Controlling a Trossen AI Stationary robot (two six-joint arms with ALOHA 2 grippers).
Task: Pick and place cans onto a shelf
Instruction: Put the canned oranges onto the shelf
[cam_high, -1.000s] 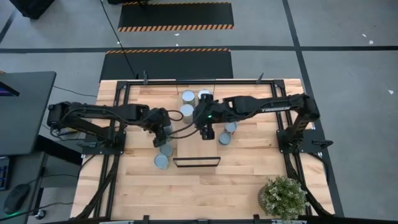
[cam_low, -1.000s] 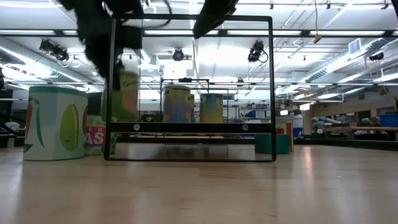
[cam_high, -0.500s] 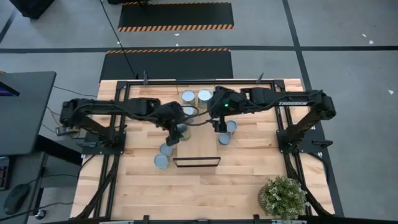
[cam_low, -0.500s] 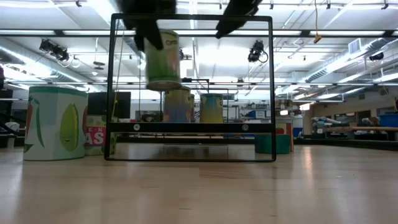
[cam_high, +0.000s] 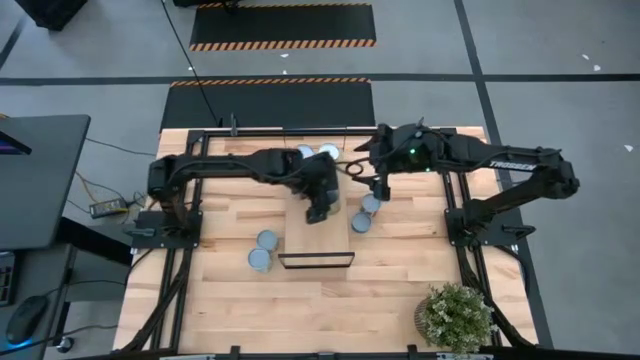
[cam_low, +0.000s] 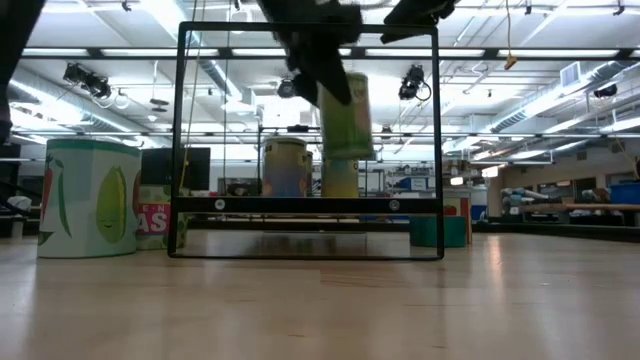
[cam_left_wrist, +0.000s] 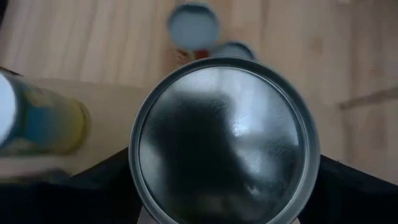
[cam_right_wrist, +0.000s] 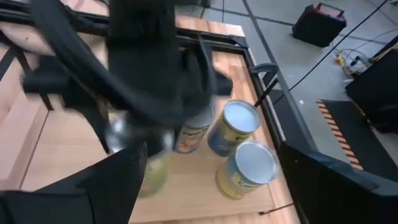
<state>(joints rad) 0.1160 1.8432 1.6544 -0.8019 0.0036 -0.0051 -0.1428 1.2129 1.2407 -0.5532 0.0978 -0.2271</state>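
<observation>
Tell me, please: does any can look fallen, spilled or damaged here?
Nothing stands out. The cans on the shelf and the table stand upright, and the left gripper holds one can upright above the shelf.

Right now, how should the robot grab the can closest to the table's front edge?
Probably from straight above, squeezing the round sides of the front can. It stands upright, lid up. A neighbour can sits close behind it, so pinch from left and right, where there is room.
</observation>
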